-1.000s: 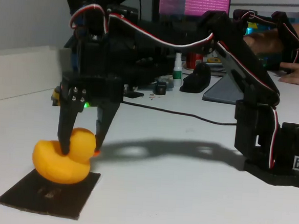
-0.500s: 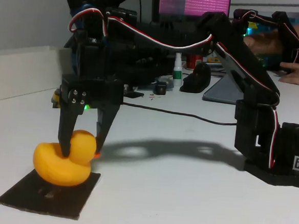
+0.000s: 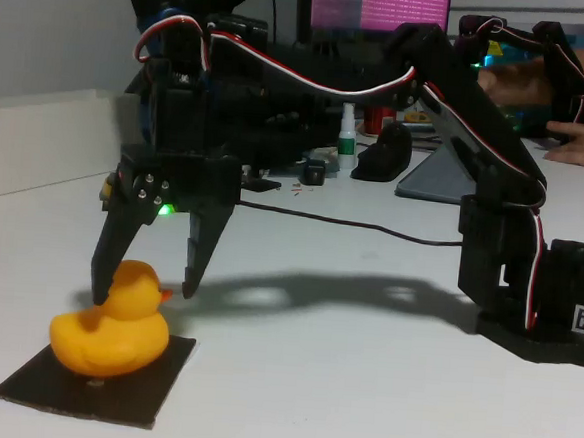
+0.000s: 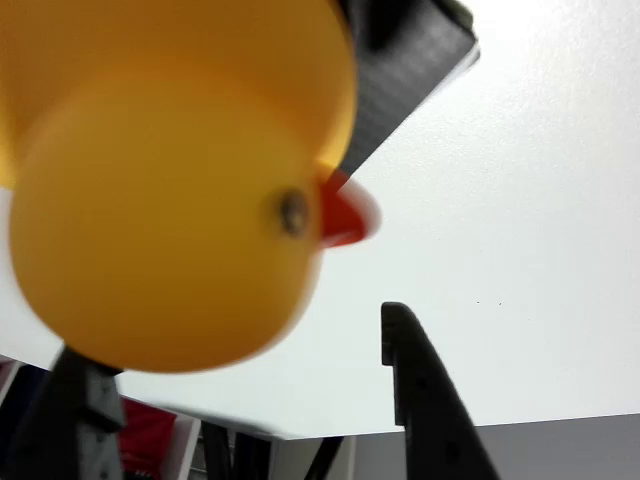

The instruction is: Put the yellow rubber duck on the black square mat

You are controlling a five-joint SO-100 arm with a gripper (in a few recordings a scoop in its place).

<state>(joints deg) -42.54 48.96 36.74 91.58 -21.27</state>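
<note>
Now released, the yellow rubber duck sits lower on the black square mat, while the gripper hangs spread apart around its head.

Dim room; white tabletop carries soft arm shadow. Wrist view: small orange-yellow rubber duck blurred, too close.

Yellow rubber duck seated on thin black square mat; gripper spread above it.
Duck upright, orange beak pointing right. Left finger tip meets the duck's head; right finger stands clear beside the beak. Black jointed arm reaches in from its base on the white table.
</note>
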